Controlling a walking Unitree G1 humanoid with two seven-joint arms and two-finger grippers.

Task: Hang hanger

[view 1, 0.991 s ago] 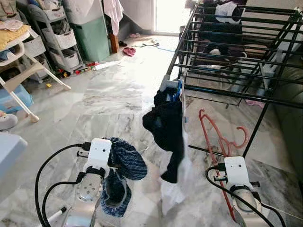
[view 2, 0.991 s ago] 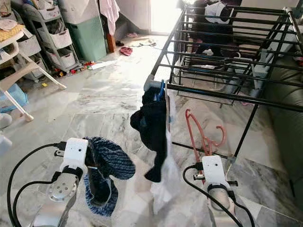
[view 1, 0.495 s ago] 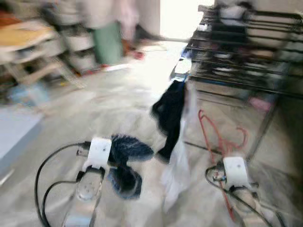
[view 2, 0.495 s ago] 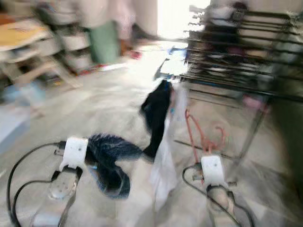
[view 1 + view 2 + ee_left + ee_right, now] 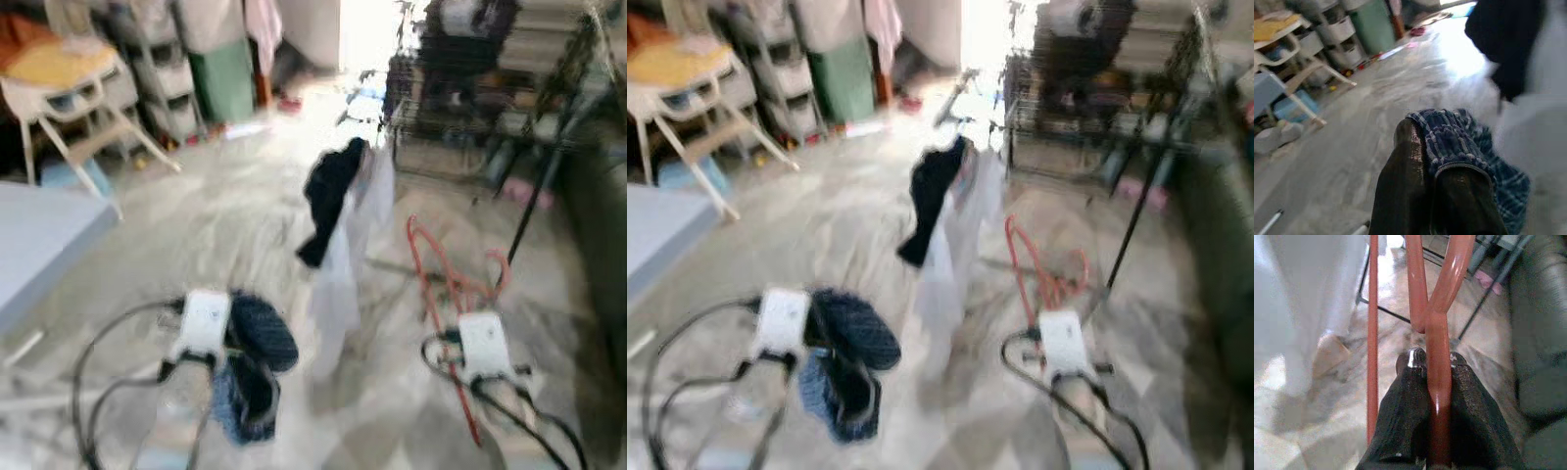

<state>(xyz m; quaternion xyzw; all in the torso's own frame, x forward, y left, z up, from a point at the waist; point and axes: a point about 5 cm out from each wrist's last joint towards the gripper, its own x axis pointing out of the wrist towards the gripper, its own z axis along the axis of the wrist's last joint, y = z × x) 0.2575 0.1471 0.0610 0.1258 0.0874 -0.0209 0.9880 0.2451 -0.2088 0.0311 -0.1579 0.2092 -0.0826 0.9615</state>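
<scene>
Since a second ago the head view has swung and blurred; the drying rack (image 5: 490,88) sits farther off. Red hanger (image 5: 1437,333) stands clamped in the right gripper (image 5: 1430,360); left gripper (image 5: 1432,147) pinches blue checked cloth (image 5: 1459,137). Step: carrying. Next, judged: approach, hook a rail.
</scene>
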